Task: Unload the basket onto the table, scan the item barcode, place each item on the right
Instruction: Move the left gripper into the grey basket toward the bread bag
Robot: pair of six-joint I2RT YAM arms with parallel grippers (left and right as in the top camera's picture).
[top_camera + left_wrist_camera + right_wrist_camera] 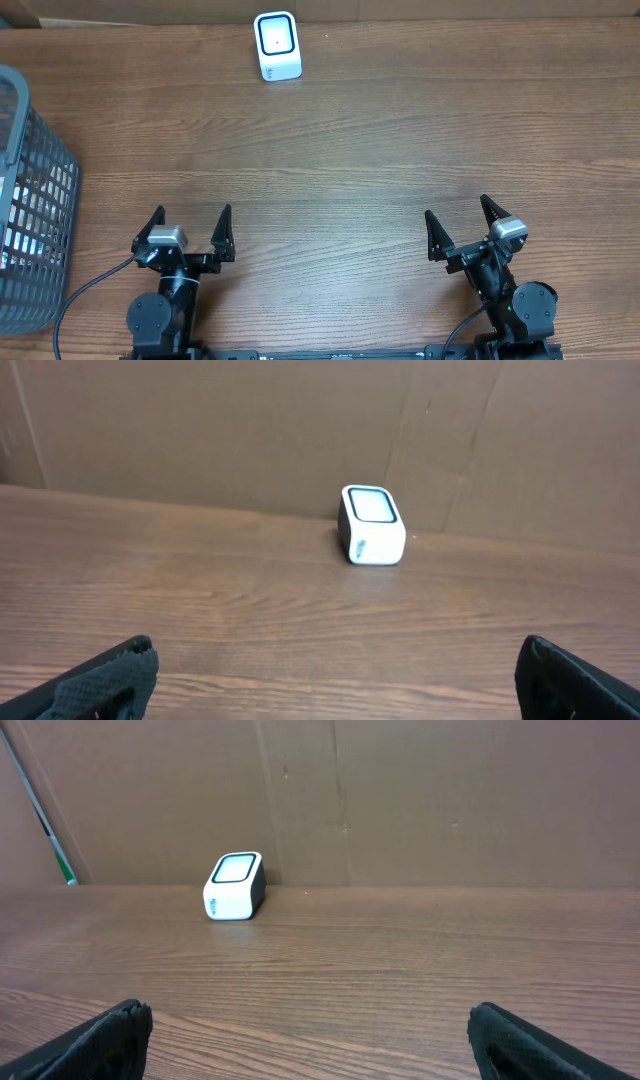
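Currently the left gripper (192, 212) and right gripper (457, 206) are sitting at the near edge of the table (350, 150), both spread wide and gripping nothing. The scanner (277, 45) is standing at the far edge, well apart from them. Only the overhead view is showing the grey basket (50, 200); all the views are showing the cardboard wall (200, 430).

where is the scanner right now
Overhead view: the white scanner stands at the far edge of the table, slightly left of centre, apart from the grey basket at left.
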